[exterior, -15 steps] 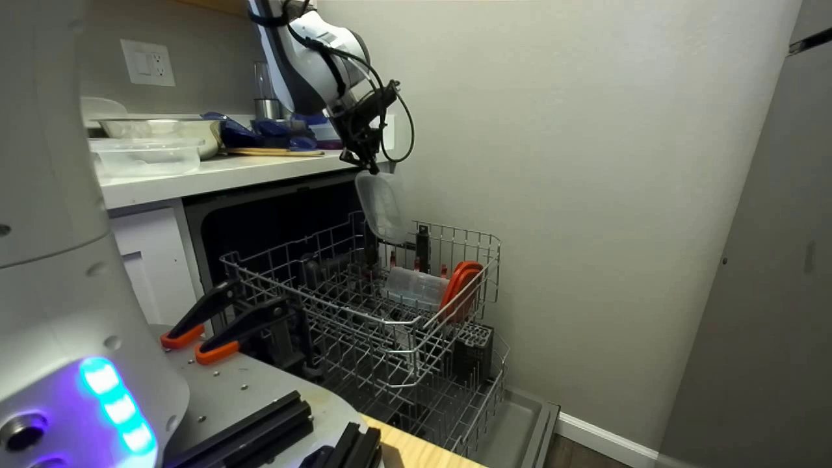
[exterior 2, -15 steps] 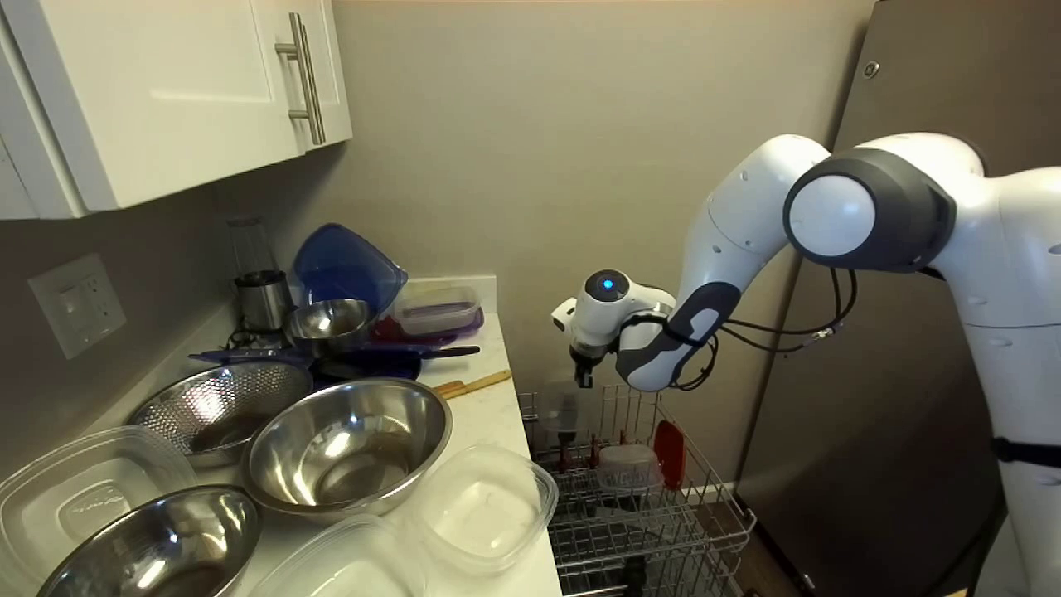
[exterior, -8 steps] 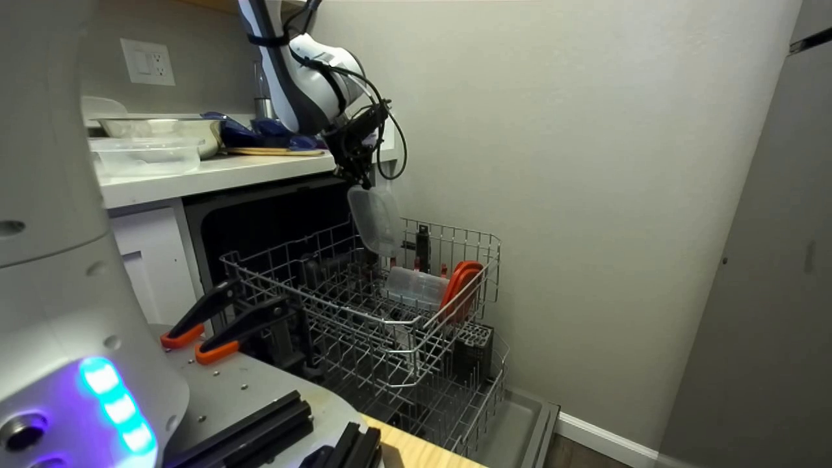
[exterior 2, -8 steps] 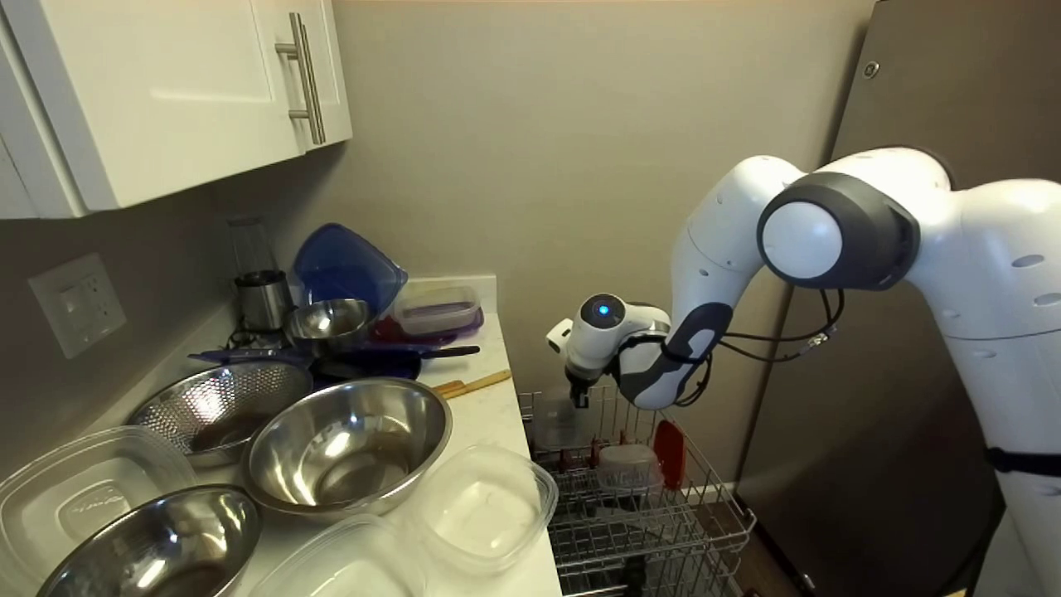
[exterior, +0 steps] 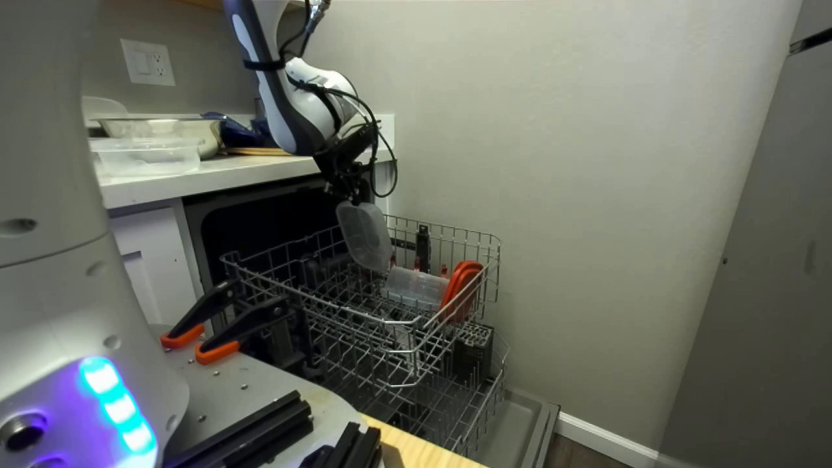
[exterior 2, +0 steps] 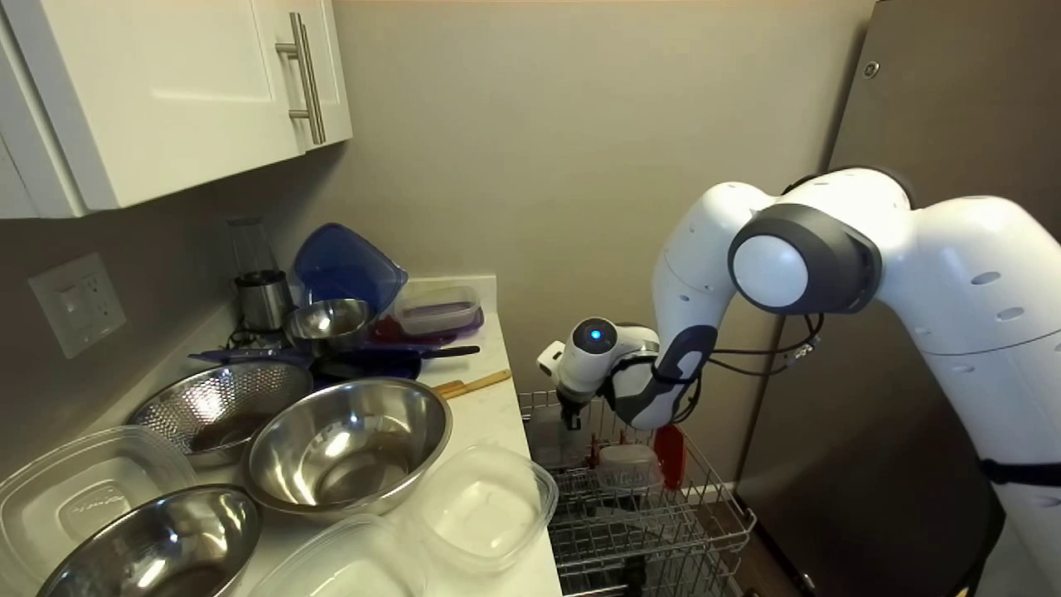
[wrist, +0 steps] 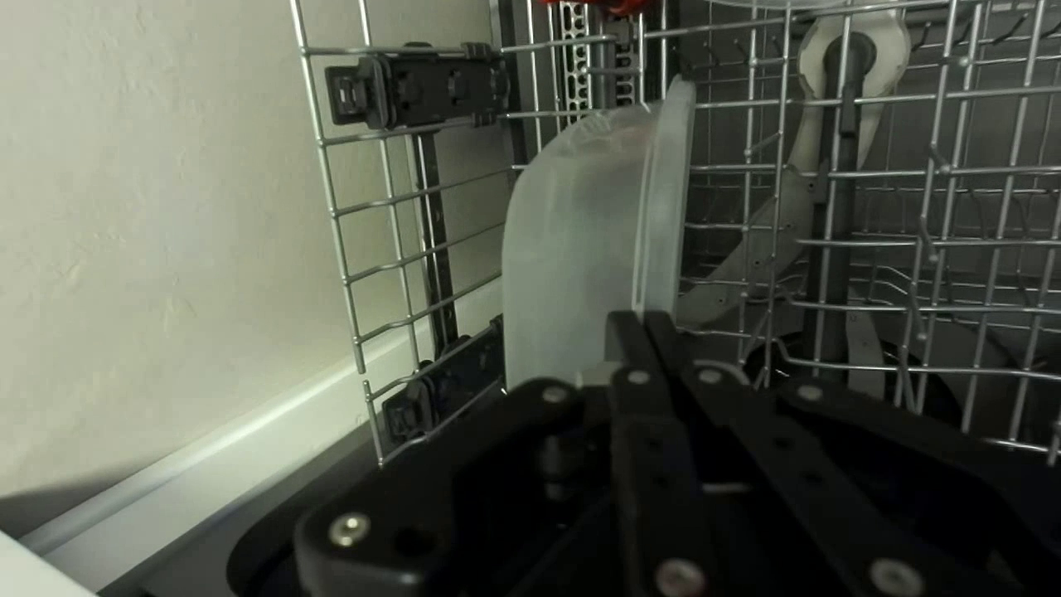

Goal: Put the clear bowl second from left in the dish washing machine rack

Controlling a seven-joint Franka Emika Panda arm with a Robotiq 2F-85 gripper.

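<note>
Past front edge of countertop (exterior 2: pixel 477 416), nr. far cnr., gripper (wrist: pixel 643 318) clamps tilted clear bowl (wrist: pixel 572 249) by rim at upper dishwasher rack (exterior: pixel 401 322), w/ rack contact unclear.

Base lights (exterior: pixel 119 407) glare blue-white at 8 o'clock and the dishwasher (exterior: pixel 273 220) lies dark at 9 in an exterior view, while shadow dims the wrist view's wall (wrist: pixel 182 215) at 8.

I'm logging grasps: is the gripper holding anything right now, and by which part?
Yes: the gripper has the clear bowl pinched by its rim, at the upper end as it hangs turned on its side.
</note>
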